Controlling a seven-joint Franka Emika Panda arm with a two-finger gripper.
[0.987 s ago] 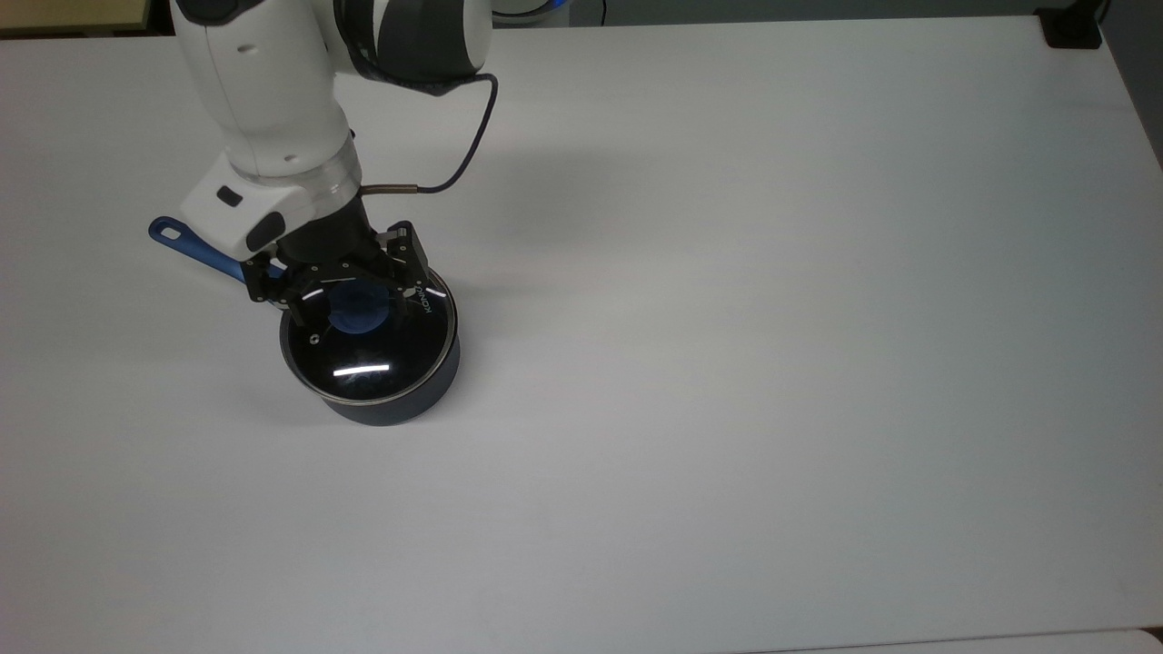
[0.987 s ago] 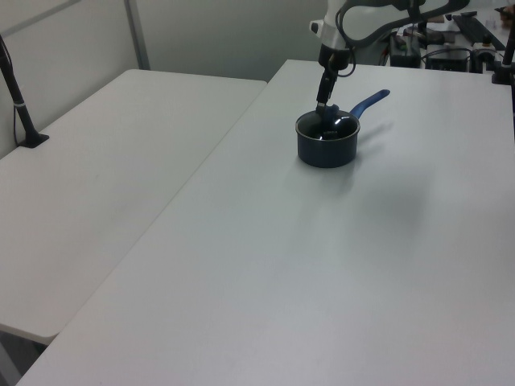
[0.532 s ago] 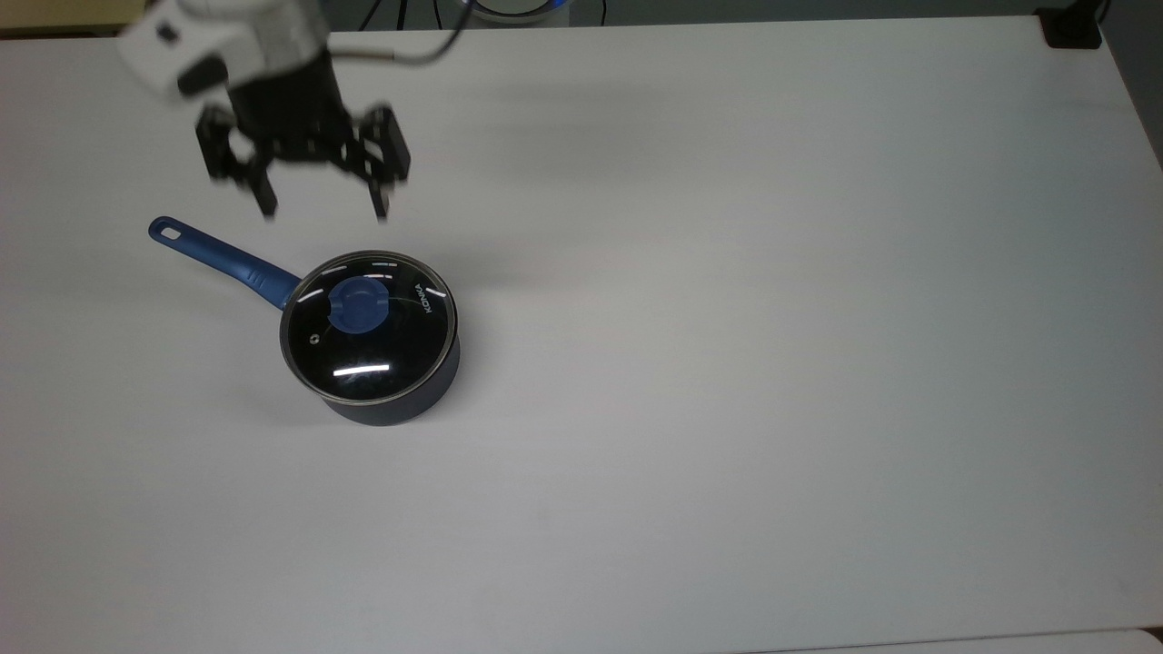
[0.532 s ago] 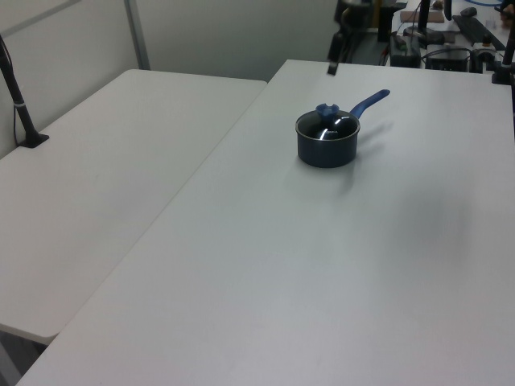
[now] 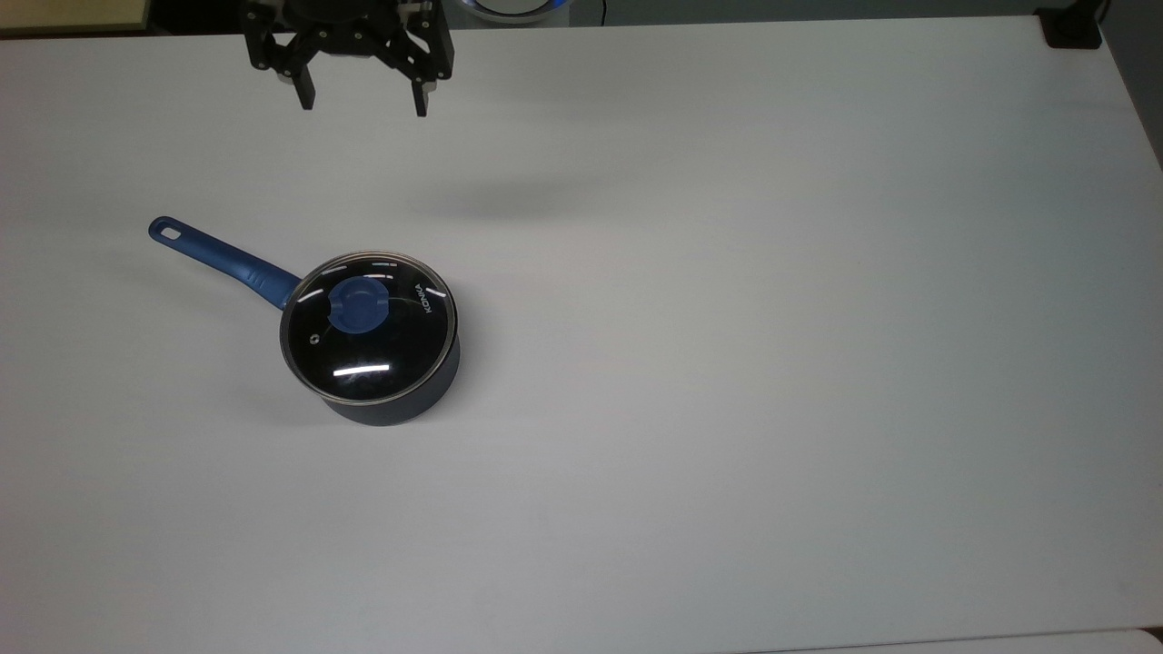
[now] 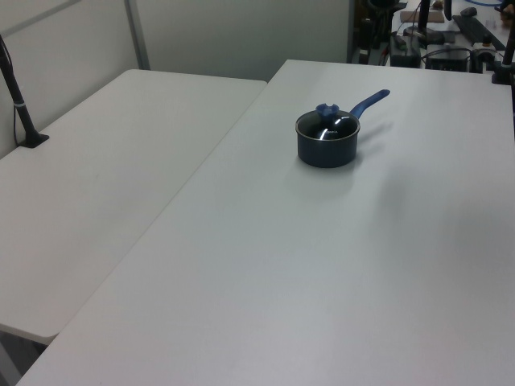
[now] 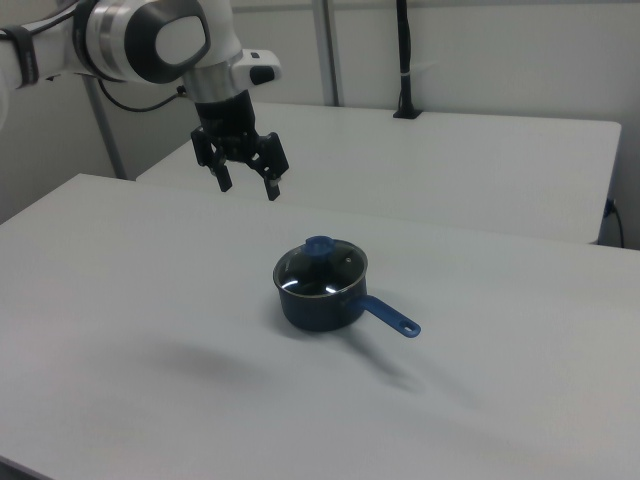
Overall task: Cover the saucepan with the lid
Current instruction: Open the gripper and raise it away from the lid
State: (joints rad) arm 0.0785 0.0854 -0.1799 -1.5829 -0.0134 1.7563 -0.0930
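The glass lid [image 5: 382, 350] [image 6: 326, 129] [image 7: 318, 272] with its blue knob [image 5: 357, 305] rests flat on the dark saucepan [image 5: 400, 409] [image 6: 326, 151] [image 7: 320, 308]. The pan's long blue handle [image 5: 218, 254] [image 7: 388, 316] points toward the top view's upper left. My gripper [image 5: 363, 102] [image 7: 248, 188] hangs open and empty, high above the table and well away from the pan, near the top edge of the top view. In the right view it is up and to the left of the pan.
The white table [image 5: 727, 363] stretches wide to the top view's right. A second white table [image 6: 96, 177] stands beside it in the left view. A black post [image 6: 20, 104] stands on that table's far left.
My gripper let go of the lid's knob, opened, and rose up and away toward the top view's upper edge. The lid stays on the saucepan.
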